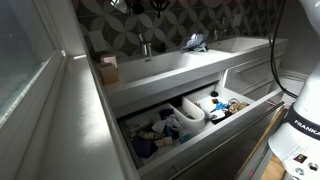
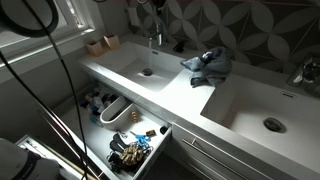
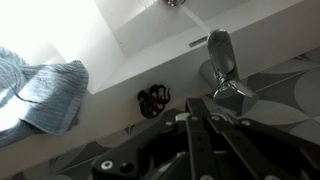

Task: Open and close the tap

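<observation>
A dim bathroom vanity carries a long white basin [image 2: 112, 62] over an open drawer [image 1: 200, 137]. The tap [image 2: 155, 36] stands at the basin's back edge, with a blue-white cloth [image 2: 208, 65] just beside it. The end effector [image 3: 197, 122] hovers near the tap; it is clenched.

white glossy arm casing [image 1: 292, 70]: smooth rounded shells, seen from where i stand in an exterior view. white block lettering [image 1: 306, 125] on a black band around one link, reading "franka". lower white section [image 1: 297, 157]: small dark round marks. black matt metal gripper [image 3: 200, 113]: slim linkage bars, symmetrical, dim in the wrist view. thin black cables [image 2: 38, 100]: one looped, alongside.
</observation>
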`<state>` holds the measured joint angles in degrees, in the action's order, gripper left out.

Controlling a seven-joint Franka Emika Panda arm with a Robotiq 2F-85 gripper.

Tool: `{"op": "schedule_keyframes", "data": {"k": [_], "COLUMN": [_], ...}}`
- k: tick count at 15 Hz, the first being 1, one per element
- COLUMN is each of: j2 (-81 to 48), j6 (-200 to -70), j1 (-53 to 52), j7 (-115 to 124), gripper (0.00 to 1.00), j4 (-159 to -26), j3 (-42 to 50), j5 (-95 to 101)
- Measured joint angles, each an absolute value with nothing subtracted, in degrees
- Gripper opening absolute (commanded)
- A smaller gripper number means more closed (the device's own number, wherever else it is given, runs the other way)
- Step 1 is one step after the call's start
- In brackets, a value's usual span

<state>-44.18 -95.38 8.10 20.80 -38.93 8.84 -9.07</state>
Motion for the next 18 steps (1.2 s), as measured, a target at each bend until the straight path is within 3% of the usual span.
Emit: {"op": "schedule_keyframes", "data": {"k": [18], "j2": [-40.05], "j6": [-94.8], "j1": [3.53], "j7": [12.93], "gripper": [0.0], "j4": [-44.52], "j3": [8.91], "j5": [-5.36]}}
